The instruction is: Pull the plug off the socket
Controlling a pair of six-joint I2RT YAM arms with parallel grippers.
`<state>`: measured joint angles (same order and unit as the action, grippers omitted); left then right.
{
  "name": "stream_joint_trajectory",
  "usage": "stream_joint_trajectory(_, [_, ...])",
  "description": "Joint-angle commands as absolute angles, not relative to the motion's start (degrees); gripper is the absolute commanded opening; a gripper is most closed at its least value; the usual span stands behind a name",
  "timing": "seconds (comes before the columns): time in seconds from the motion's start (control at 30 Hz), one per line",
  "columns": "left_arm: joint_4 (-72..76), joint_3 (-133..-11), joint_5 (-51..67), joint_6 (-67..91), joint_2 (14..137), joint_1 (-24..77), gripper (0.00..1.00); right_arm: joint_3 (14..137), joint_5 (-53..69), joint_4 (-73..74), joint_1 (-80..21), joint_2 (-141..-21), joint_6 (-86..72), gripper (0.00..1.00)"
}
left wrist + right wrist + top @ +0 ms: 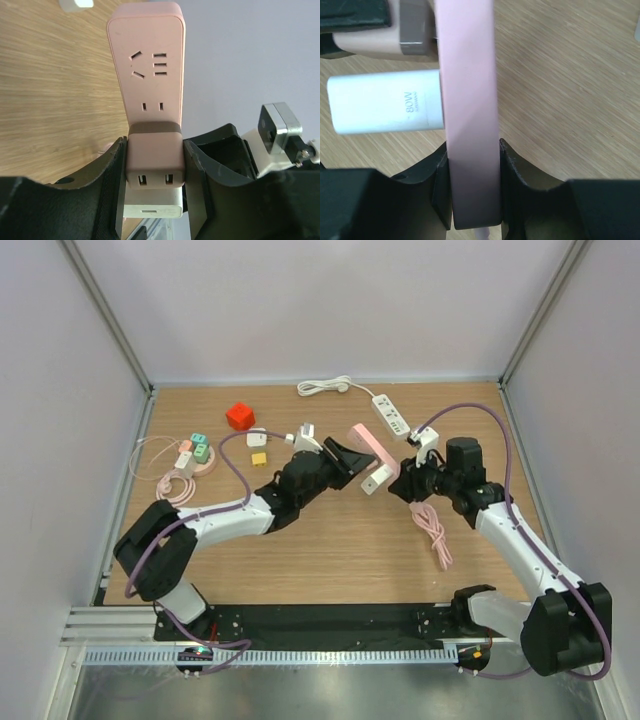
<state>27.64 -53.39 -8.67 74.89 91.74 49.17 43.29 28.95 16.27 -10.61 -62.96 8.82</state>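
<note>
Black left gripper (155,176) clamps the boxy pink plug (154,152) while right gripper (473,175) pinches the slim, smooth socket strip (467,75).

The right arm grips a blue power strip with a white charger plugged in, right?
Not blue: the power strip is pink, as the right wrist view shows. The right gripper does grip it, with the white charger plugged in.

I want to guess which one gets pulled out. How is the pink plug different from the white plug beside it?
The jaws of the left gripper squeeze the pink plug; nothing holds the white plug. The pink plug has a grey band and two small ports on its end; the white plug is all white with 80W printed on its side. Both stick out of the pink strip, side by side.
</note>
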Motion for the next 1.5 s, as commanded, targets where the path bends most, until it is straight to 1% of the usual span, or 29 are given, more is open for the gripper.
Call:
stream_joint_trajectory(0.0, [35.19,-48.53,-2.92,70.05,88.15,44.57,0.0,44.91,11.51,8.61,-6.94,-61.87,6.42,0.01])
stream_joint_trajectory(0.03, [36.03,-47.65,1.62,71.09,88.33,42.99,0.0,44.91,11.69,8.61,-6.94,-61.87,6.42,0.01])
stream_joint_trajectory(0.13, [37.09,-46.76,4.83,71.63,88.68,40.88,0.0,44.91,11.69,8.7,-6.94,-61.79,6.33,0.01])
stream_joint_trajectory(0.33, [27.17,-46.49,1.15,67.69,84.3,39.64,0.0,44.91,11.86,8.61,-6.86,-61.96,6.33,0.01])
stream_joint_trajectory(0.43, [24.87,-45.01,0.44,65.13,82.27,37.45,0.0,45.09,13.0,9.05,-6.86,-61.96,6.5,0.01])
stream_joint_trajectory(0.6, [25.31,-41.05,4.65,64.34,81.39,29.29,0.0,45.97,18.79,11.16,-6.86,-62.05,8.87,0.01])
stream_joint_trajectory(0.8, [22.59,-40.52,6.5,62.67,81.91,21.72,0.0,46.85,24.52,14.5,-6.5,-62.14,12.21,0.01])
stream_joint_trajectory(0.83, [22.15,-40.6,6.33,62.14,82.26,19.62,0.0,46.85,24.7,14.68,-6.59,-62.23,12.3,0.01])
stream_joint_trajectory(1.17, [16.53,-44.38,0.97,57.31,87.62,9.68,0.0,47.11,25.66,15.03,-6.33,-62.58,12.66,0.01])
stream_joint_trajectory(1.23, [16.0,-45.26,0.44,56.95,89.46,8.53,0.0,47.11,25.84,15.03,-6.42,-62.58,12.74,0.01])
stream_joint_trajectory(1.27, [15.56,-45.79,-2.95,56.26,89.91,8.09,0.0,47.11,25.93,15.12,-6.33,-62.67,12.83,0.01])
stream_joint_trajectory(1.47, [12.58,-50.35,-10.36,51.42,93.94,7.65,0.0,47.2,26.19,15.21,-6.24,-62.93,12.92,0.01])
